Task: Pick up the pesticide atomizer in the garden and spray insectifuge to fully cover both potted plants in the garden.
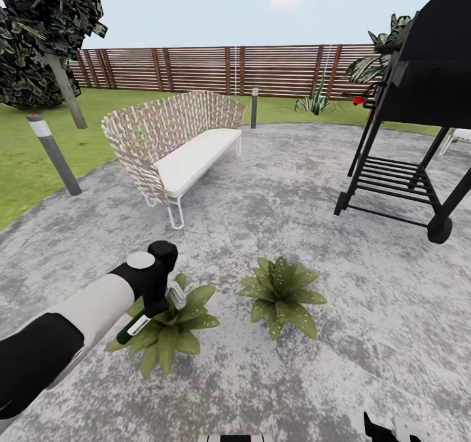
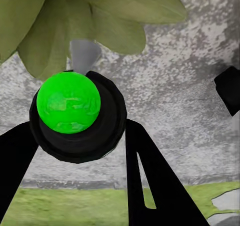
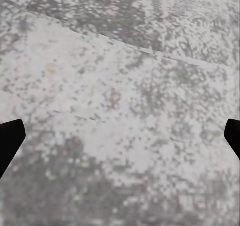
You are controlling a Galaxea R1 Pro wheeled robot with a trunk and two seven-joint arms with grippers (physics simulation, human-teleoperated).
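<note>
The left gripper [image 1: 159,296] is clenched on the pesticide atomizer [image 1: 134,327], holding it tilted just above the left potted plant [image 1: 167,327], whose leaves spread under and around the wrist. In the left wrist view the bottle's round green end [image 2: 68,102] sits between the two dark fingers [image 2: 150,176], with broad leaves [image 2: 90,15] and grey paving [image 2: 84,53] beyond it. The second potted plant [image 1: 281,293] stands near the first, apart from it, both toward the near middle of the round grey paving [image 1: 314,193]. Around them the paving lies bare on every side (the widest stretch runs to the right and toward the far edge). A wicker seat [image 1: 176,144] stands by the paving's left edge where it meets the lawn [image 1: 26,161], and a black grill [image 1: 418,102] stands at the right edge. Two grey bollard lamps [image 1: 53,154] mark the lawn side, and a slatted wooden fence [image 1: 216,69] closes the far boundary. The right gripper [image 3: 120,136] hangs released, its dark fingertips [image 3: 10,138] wide apart over bare mottled paving.
</note>
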